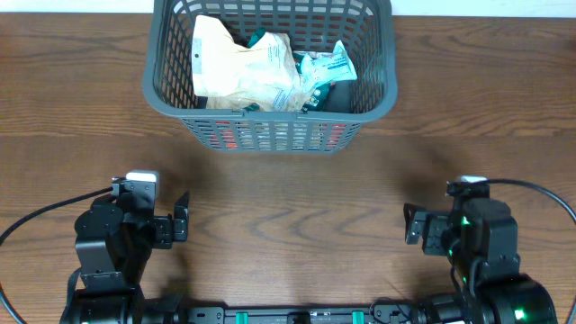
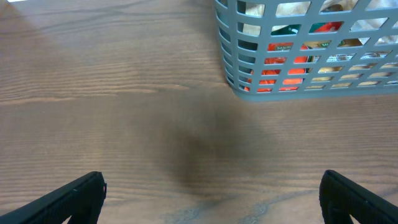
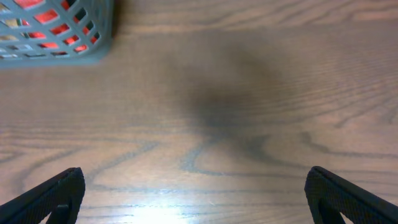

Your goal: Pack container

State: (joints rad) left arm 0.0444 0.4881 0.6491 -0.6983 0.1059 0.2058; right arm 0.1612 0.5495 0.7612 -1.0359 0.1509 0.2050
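Observation:
The container (image 1: pixel 166 54), a dark grey basket with lattice-slotted sides, stands at the table's far middle. It holds several packets (image 1: pixel 243 67), cream and white-green, with red showing through the front slots. It also shows in the left wrist view (image 2: pixel 231 56) at upper right and in the right wrist view (image 3: pixel 102 37) at upper left. My left gripper (image 2: pixel 211 199) is open and empty over bare wood at the near left. My right gripper (image 3: pixel 194 196) is open and empty over bare wood at the near right. Both are well short of the container.
The wooden table (image 1: pixel 297 198) lies between the grippers and the basket. Black cables curve off each arm's wrist at the near left (image 1: pixel 36 216) and near right (image 1: pixel 549 193).

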